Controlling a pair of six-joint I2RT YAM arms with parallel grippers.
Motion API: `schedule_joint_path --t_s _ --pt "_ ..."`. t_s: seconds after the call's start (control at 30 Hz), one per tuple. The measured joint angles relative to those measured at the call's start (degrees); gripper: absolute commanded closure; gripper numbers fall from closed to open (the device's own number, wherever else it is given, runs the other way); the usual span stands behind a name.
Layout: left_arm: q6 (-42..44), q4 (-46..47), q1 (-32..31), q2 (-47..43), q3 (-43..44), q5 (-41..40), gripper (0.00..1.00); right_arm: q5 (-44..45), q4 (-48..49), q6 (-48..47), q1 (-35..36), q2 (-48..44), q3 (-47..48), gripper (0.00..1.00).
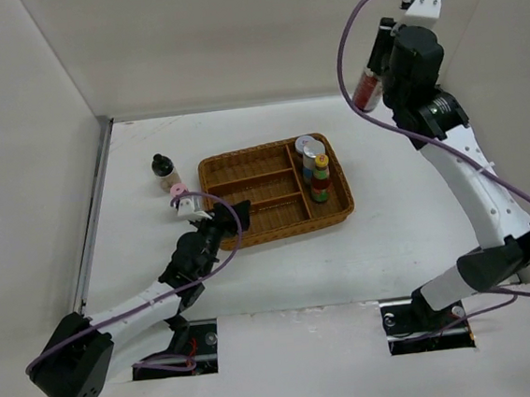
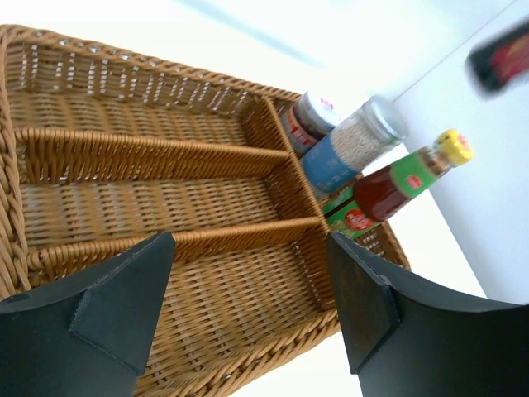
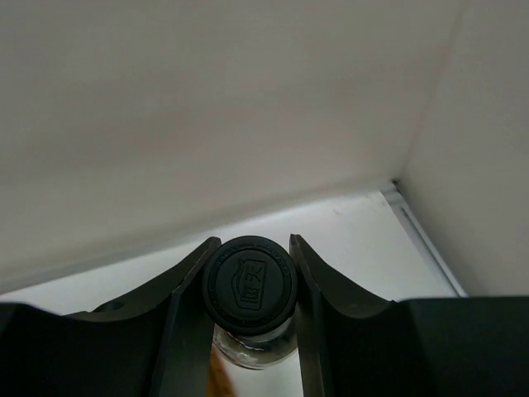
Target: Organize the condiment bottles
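At the left of the table, the short black-capped tan jar [image 1: 161, 171] and the tiny pink-capped jar [image 1: 178, 190] stood outside the wicker tray [image 1: 248, 221]. The left gripper [image 1: 191, 206] lay just beside the pink-capped jar, jaws wide apart and holding nothing. In the tray's right-hand compartment stood the silver-lidded jar [image 1: 309, 145] and the yellow-capped bottle [image 1: 320, 178], close together. At the right, the right gripper [image 3: 248, 285] was raised high, jaws closed on the cap of the dark-red bottle [image 1: 364, 88].

Hazards, as judged:
- The bottle hung by its cap alone, so a slip or swing could drop it.
- Lowering it into the occupied compartment could topple the bottles standing there.
- Any sideways motion of the left arm could knock over the pink-capped jar.

Only the right wrist view showed the cap seated between the fingers. The left wrist view confirmed the left jaws were empty. Only the top view showed the two loose jars.
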Motion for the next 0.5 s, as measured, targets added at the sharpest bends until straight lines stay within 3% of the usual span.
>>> schedule_joint_path --t_s 0.23,0.5 --pt "0.0 -0.2 0.3 -1.8 -0.3 0.0 0.27 -0.1 4.1 -3.7 16.8 1.3 11.8 0.74" --pt "0.0 -1.7 2.3 -5.8 -0.4 -0.1 0.27 -0.9 6.5 -4.4 27.0 9.6 11.1 0.74"
